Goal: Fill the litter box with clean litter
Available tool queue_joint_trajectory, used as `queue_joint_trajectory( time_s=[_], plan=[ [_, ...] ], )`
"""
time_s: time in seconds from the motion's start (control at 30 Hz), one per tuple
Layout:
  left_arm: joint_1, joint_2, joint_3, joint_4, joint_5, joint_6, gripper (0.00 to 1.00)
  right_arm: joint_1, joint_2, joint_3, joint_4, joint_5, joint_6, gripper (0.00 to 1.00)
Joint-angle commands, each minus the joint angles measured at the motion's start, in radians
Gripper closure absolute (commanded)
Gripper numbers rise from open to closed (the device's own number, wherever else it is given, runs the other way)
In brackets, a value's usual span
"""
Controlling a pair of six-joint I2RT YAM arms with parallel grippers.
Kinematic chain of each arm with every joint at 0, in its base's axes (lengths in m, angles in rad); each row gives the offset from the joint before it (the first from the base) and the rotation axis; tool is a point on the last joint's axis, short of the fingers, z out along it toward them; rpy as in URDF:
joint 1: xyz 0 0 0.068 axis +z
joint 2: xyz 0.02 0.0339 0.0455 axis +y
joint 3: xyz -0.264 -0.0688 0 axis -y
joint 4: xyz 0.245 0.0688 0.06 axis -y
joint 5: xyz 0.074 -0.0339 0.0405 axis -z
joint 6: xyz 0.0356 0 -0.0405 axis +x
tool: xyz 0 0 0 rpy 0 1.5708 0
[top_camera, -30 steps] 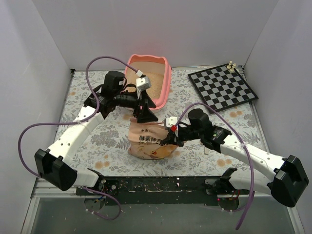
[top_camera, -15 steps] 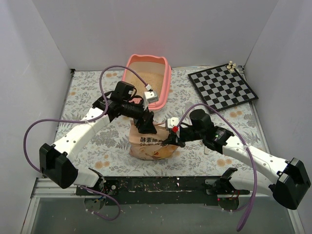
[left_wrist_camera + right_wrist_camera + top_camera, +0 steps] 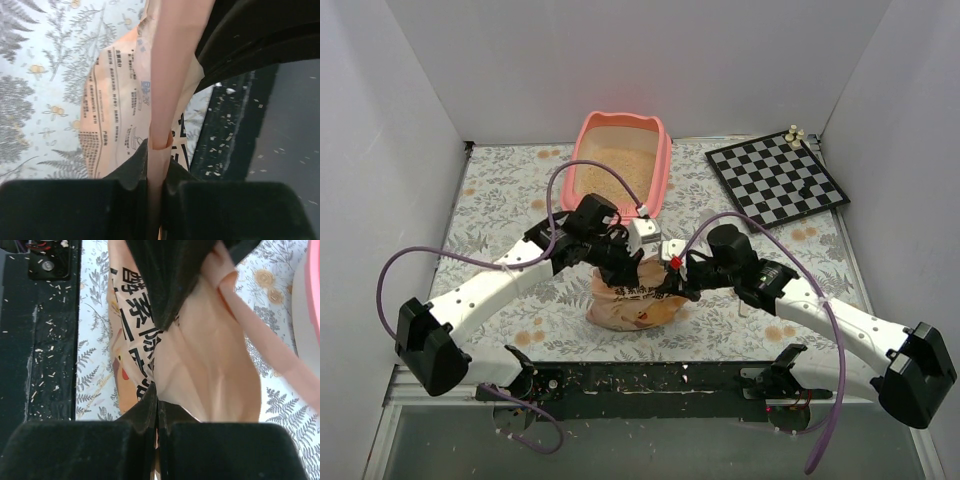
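Leaving the litter box (image 3: 664,150) at top centre, my left gripper (image 3: 156,152) joins my right gripper (image 3: 157,392) pinching the bag (image 3: 625,310), so another pour looks likely.

- Orange-tan bag (image 3: 628,300) with dark printed lettering, upright at the near middle of the desk (image 3: 500,200), its top pressed flat.
- Desk cover: grey fern-and-flower print.
- Chessboard (image 3: 777,182) far right, lying skewed.
- Pale chess pieces (image 3: 793,132) at its far corner; one dark piece (image 3: 804,186) mid-board.
- Black strip (image 3: 650,380) along the near edge, scattered with pale flecks.
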Motion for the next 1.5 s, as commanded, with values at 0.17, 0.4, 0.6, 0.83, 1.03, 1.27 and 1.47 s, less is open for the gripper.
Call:
queue_joint_trajectory(
  time_s=[0.17,0.4,0.6,0.83,1.03,1.27,1.47],
  plan=[
    [-0.226,-0.154,-0.041,0.31,-0.787,0.081,1.0,0.03,0.026,0.061,0.156,0.299,0.149,0.99],
    [-0.24,-0.274,-0.154,0.71,-0.959,0.387,1.0,0.165,0.026,0.084,0.299,0.633,0.247,0.99],
    [-0.224,-0.289,-0.105,0.727,-0.904,0.465,1.0,0.251,0.095,0.151,0.299,0.764,0.312,0.99],
    [-0.224,-0.376,-0.326,0.684,-0.921,0.299,1.0,0.262,0.237,0.197,0.258,0.794,0.431,0.99],
    [-0.224,-0.504,-0.498,0.648,-0.921,0.17,1.0,0.262,0.218,0.228,0.158,0.815,0.428,0.68],
    [-0.226,-0.672,-0.637,0.666,-0.866,0.092,1.0,0.244,0.035,0.231,0.003,0.794,0.272,0.49],
    [-0.226,-0.709,-0.661,0.686,-0.878,0.083,1.0,0.227,-0.013,0.334,-0.179,0.719,0.178,0.82]
  ],
)
